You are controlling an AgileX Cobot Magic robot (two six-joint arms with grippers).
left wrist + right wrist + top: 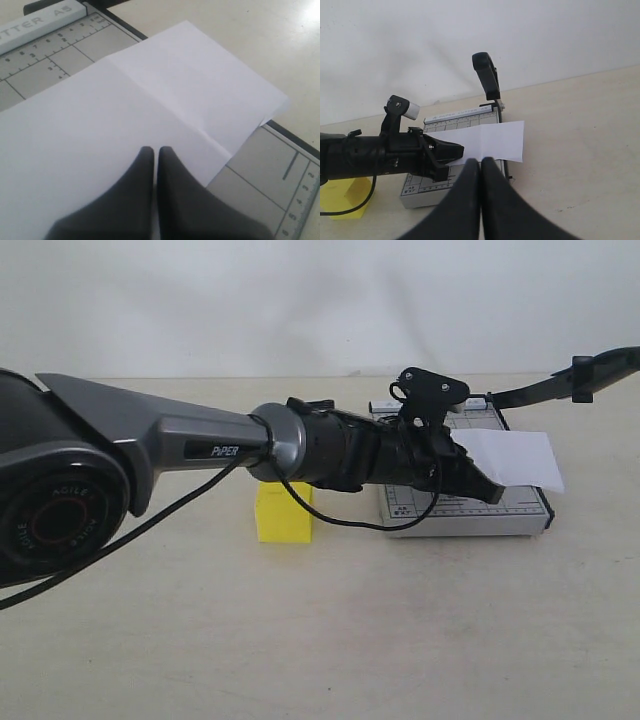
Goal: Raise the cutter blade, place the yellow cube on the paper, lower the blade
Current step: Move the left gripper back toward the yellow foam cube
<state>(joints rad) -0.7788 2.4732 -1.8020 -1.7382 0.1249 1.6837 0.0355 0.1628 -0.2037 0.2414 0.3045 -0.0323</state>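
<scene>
L claw & R claw both pressed together — L over paper, cutter blade up.

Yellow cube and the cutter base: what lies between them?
In the exterior view, only bare tabletop separates the yellow cube from the cutter base, with a black cable drooping across that gap.

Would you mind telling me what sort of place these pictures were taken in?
Probably a robotics test bench, not a real office: a plain table against a blank wall, a robot arm reaching over it, and only staged props, a paper cutter and a yellow cube.
</scene>
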